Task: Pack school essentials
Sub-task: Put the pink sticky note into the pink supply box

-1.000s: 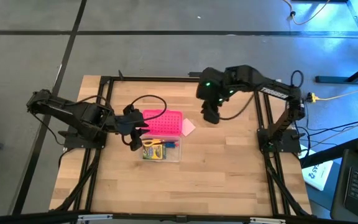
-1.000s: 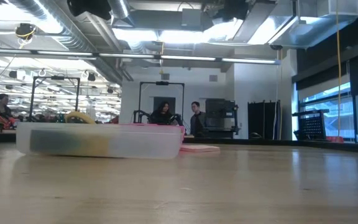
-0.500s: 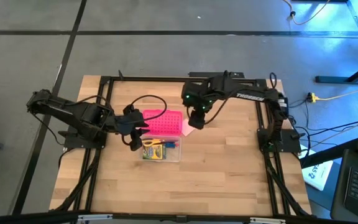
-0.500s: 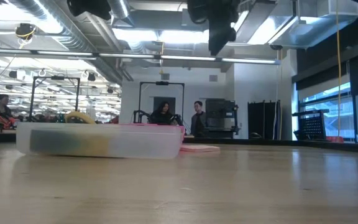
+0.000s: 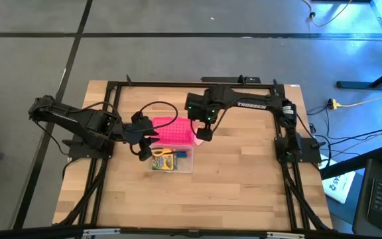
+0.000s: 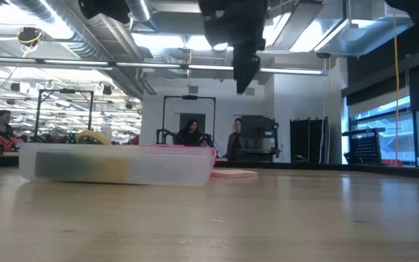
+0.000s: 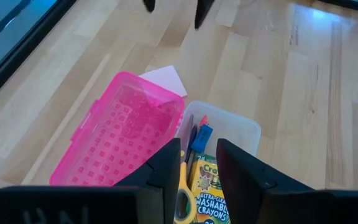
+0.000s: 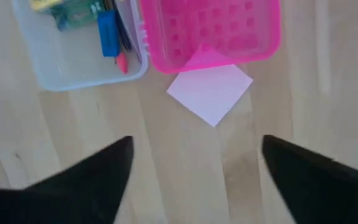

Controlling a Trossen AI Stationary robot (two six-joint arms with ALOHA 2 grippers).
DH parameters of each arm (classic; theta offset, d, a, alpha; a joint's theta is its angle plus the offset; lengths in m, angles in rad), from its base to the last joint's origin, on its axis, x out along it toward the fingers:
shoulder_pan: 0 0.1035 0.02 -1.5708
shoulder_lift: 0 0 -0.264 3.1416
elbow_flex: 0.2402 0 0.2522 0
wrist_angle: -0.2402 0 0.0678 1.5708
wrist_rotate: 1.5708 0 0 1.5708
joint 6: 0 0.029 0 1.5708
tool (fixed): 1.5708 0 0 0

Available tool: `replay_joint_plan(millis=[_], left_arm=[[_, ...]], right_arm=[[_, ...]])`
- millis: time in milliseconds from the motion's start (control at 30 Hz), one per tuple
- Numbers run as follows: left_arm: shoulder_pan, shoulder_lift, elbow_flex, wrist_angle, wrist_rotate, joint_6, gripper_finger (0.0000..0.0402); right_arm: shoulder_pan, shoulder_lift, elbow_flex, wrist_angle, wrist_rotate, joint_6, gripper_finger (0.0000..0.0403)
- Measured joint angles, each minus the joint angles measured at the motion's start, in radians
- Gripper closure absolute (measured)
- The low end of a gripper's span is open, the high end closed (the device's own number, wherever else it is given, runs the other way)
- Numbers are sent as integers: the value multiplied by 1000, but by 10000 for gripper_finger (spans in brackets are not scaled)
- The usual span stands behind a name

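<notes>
A pencil box lies open mid-table: its bright pink dotted lid (image 5: 173, 131) at the far side, its clear half (image 5: 172, 160) nearer. The clear half holds yellow-handled scissors (image 7: 182, 193), a crayon box (image 7: 210, 193), pens (image 7: 189, 134) and a small blue piece (image 8: 107, 31). A pale pink square pad (image 8: 210, 93) lies flat on the table, one corner under the lid's right edge. My right gripper (image 8: 194, 180) hangs wide open above the pad, well clear of it (image 6: 244, 69). My left gripper (image 7: 197, 168) is open above the clear half's left end.
Black frame rails (image 5: 111, 119) run along the table's left, far and right sides. Bare wood (image 5: 244, 179) lies to the right of and nearer than the box. People stand in the room far behind the table (image 6: 191, 135).
My right gripper has swung toward the table's left edge and come down, from right of the pad to above it, opening wide. The box, the pad and my left arm have not moved.
</notes>
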Motion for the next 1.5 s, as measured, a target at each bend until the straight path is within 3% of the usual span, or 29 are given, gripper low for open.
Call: replay_joint_plan(millis=[133,233,567,967,1400,1500], left_arm=[[0,0,0,0,0,0,304],[0,0,0,0,0,0,304],[0,0,0,0,0,0,304],[0,0,0,0,0,0,304],[0,0,0,0,0,0,304],[0,0,0,0,0,0,304]], right_arm=[[-11,52,0,2,-18,-19,9],[-18,101,0,5,-75,-30,16],[-40,214,0,96,-82,-108,12],[-60,286,0,73,-129,-264,11],[-62,297,-1,123,-131,-350,11],[-62,296,-52,168,-146,-365,11]])
